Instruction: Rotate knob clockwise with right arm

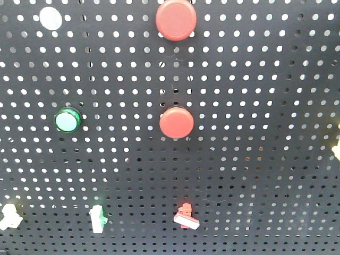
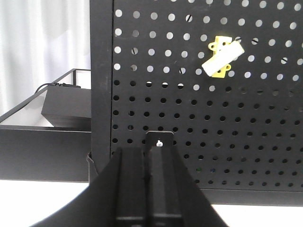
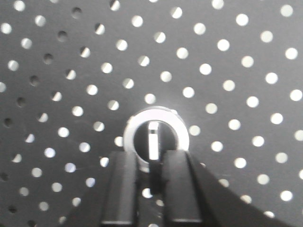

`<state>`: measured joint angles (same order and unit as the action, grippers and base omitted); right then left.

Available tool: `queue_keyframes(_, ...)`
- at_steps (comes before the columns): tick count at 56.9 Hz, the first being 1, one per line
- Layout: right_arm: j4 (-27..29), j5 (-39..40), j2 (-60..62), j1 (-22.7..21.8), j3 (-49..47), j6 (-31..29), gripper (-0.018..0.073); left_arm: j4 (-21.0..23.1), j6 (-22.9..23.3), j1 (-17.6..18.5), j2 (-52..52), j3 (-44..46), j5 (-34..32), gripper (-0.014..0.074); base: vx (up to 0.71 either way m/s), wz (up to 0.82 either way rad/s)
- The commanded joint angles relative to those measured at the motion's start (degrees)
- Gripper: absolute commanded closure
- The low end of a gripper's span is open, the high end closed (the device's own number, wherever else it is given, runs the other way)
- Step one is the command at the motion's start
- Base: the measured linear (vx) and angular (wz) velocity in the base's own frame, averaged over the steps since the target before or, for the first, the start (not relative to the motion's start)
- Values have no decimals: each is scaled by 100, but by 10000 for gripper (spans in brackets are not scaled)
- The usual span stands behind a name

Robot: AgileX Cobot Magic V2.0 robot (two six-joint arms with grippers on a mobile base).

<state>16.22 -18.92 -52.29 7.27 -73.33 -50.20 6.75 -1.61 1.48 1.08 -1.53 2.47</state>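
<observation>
We are looking closely at a black pegboard (image 3: 227,56) standing upright, with a round knob (image 3: 154,135) mounted in it. In the right wrist view the knob is sitting low and centre: a silver ring around a dark face, with a pale bar standing vertical across it.

The right gripper (image 3: 150,156) is pointing straight at the board from just below the knob. Its two dark fingers (image 3: 120,189) are standing close together, one on each side of the knob's bar, so that a twist of the wrist would turn it. A thin sliver of light is showing beside the bar, so we cannot tell whether the fingers are already clamping it or only flanking it. The wrist is looking rolled well over, and we judge the clockwise turn may already be under way or done.

The left gripper (image 2: 146,153) is resting low and out of the way, fingers pressed together and holding nothing, facing another part of the board below a yellow and white switch (image 2: 220,57), with the white table (image 2: 47,198) beneath.

The front view is showing two red buttons (image 1: 176,19) and a green button (image 1: 67,120), but neither arm and no knob.
</observation>
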Motion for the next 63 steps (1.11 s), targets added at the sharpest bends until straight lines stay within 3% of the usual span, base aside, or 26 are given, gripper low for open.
queue_keyframes(1,4,346,-26,-5,-141,30,439,45,55,-11,2,-75,-470,603,0,0)
queue_keyframes(12,15,365,-38,-5,-141,70,549,45,55,-11,2,-75,-470,603,0,0)
queue_keyframes(19,15,310,-50,-5,-141,567,574,45,55,-11,2,-75,-470,603,0,0)
queue_keyframes(27,119,301,-64,0,-141,1892,569,45,55,-11,2,-75,-470,603,0,0)
queue_keyframes(38,773,301,-64,0,-141,4740,568,45,55,-11,2,-75,-470,603,0,0)
queue_keyframes(45,1208,344,-64,0,-167,5918,568,45,55,-11,2,-75,-470,603,0,0)
queue_keyframes(52,1806,537,-64,0,-167,6636,568,45,55,-11,2,-75,-470,603,0,0)
queue_keyframes(53,2330,678,-64,0,-167,7008,568,45,55,-11,2,-75,-470,603,0,0)
queue_keyframes(63,2680,895,-64,0,-167,7005,568,45,55,-11,2,-75,-470,603,0,0)
